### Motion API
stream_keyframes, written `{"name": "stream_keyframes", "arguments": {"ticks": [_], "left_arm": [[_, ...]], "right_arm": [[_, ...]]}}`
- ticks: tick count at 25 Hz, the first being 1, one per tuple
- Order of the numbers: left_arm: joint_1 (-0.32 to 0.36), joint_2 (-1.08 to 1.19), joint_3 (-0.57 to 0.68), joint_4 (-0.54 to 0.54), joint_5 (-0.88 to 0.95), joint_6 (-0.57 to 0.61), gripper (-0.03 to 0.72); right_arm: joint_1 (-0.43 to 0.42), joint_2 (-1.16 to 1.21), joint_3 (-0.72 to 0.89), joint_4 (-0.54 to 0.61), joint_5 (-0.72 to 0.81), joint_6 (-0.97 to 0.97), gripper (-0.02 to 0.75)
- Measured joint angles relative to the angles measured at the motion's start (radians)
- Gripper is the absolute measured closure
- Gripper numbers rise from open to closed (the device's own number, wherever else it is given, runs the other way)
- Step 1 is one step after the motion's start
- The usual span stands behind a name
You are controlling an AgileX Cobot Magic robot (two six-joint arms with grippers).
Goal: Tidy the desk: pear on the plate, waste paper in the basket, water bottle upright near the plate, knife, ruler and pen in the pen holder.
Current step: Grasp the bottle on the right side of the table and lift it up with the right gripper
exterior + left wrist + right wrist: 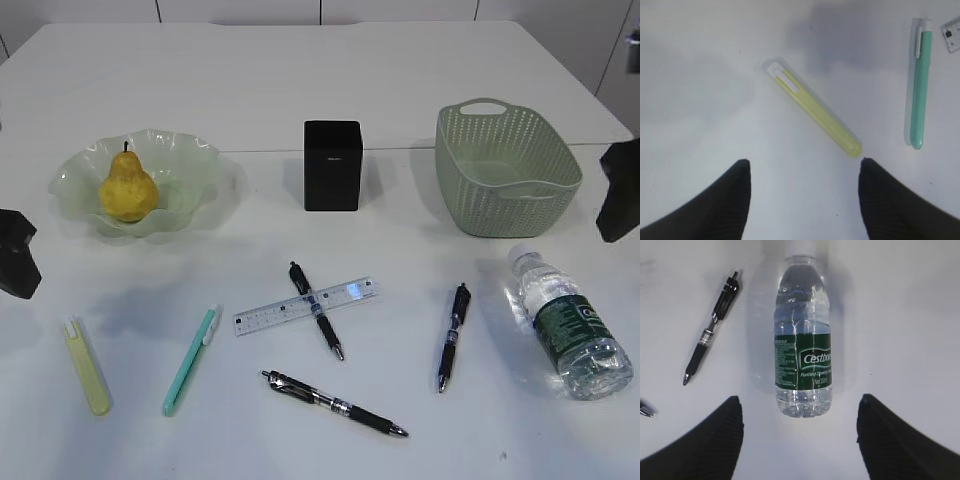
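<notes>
While the pear (127,188) sits upright in the plate (190,170) toward the desk's (300,90) far left, the other items are spread over the white top. Pen holder (332,165): black box, mid-desk toward the far edge, with a tiny front label too small to read. Basket (505,168): far right, upright, with no contents visible. Bottle (802,345): on its side near the right edge, just nearer than the basket, white cap pointing toward the far edge; its dark green label reads "Cestbon" in white, with "Purified Drinking Water" partly legible beneath and smaller print that cannot be read. Ruler (306,306): clear, with dark scale marks, in the middle toward the near edge; one black pen (316,310) lies across it. A second black pen (334,403) lies by the near edge, a third (711,329) just left of the bottle. Teal pen (920,85) and yellow knife (812,115): near-left area, side by side but apart. No waste paper can be made out in any view.

Left gripper (805,200): above the near end of the knife, jaws spread wide, holding nothing. Right gripper (800,440): above the bottle's base, jaws spread wide on either side, clear of the bottle.
</notes>
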Motion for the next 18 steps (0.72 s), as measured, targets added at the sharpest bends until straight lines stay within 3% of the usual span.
{"name": "stream_keyframes", "arguments": {"ticks": [9,18], "left_arm": [[0.0,0.0,0.0,-0.01,0.003,0.0,0.214],[0.0,0.0,0.0,-0.014,0.012,0.0,0.214]], "right_arm": [[0.002,0.198,-0.024,0.0,-0.023,-0.007,0.204],[0.043,0.368,-0.178,-0.027,-0.036,-0.011,0.203]]}}
